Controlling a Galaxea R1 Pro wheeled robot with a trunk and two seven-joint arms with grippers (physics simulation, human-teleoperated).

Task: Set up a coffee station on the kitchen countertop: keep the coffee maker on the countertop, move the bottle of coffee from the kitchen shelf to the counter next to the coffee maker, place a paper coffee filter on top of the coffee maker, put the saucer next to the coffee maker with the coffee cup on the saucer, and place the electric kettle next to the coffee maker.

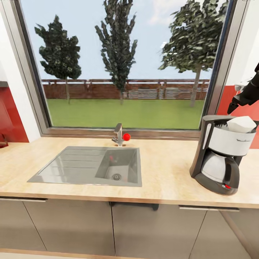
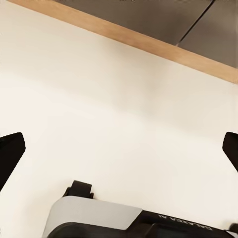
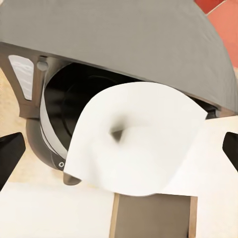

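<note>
The coffee maker [image 1: 219,154] stands on the light-wood countertop [image 1: 165,169] at the right, its carafe and red switch facing me. A white paper coffee filter [image 1: 241,124] lies on its top, tilted over the black basket. My right arm [image 1: 248,94] hangs just above and behind the machine. In the right wrist view my right gripper [image 3: 119,153] is open, its fingertips [image 3: 10,153] wide apart on either side of the filter [image 3: 134,144] and not touching it, with the coffee maker [image 3: 124,44] below. My left gripper [image 2: 119,153] is open over pale floor.
A grey sink [image 1: 86,169] with a faucet [image 1: 119,135] is set into the middle of the counter, under a large window. Grey cabinet fronts [image 1: 144,230] run below. Red wall tiles [image 1: 10,115] flank the window. A wooden plinth strip [image 2: 148,44] shows in the left wrist view.
</note>
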